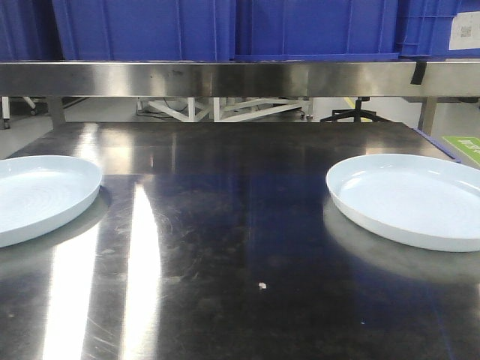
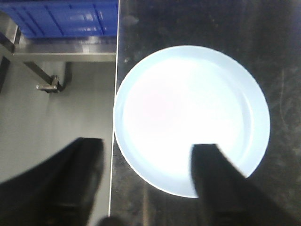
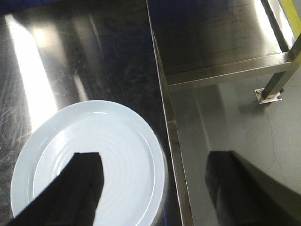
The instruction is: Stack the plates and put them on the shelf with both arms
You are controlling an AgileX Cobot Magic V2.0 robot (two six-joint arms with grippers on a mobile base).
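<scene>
The left hand (image 2: 146, 143) gapes wide above the left plate (image 2: 188, 103). The right hand (image 3: 154, 154), equally spread, hangs with the right plate (image 3: 117, 141) beneath one finger.

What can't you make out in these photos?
Front view: the glossy pale bluish-white round left plate and its twin right plate run off the sides; blue plastic crates lose their tops.
Left wrist view: glare whitens the left plate; a finger of the left gripper covers some rim.
Right wrist view: a finger of the right gripper and the bottom edge hide the right plate's near rim.
The white crate label is unreadably small.
</scene>
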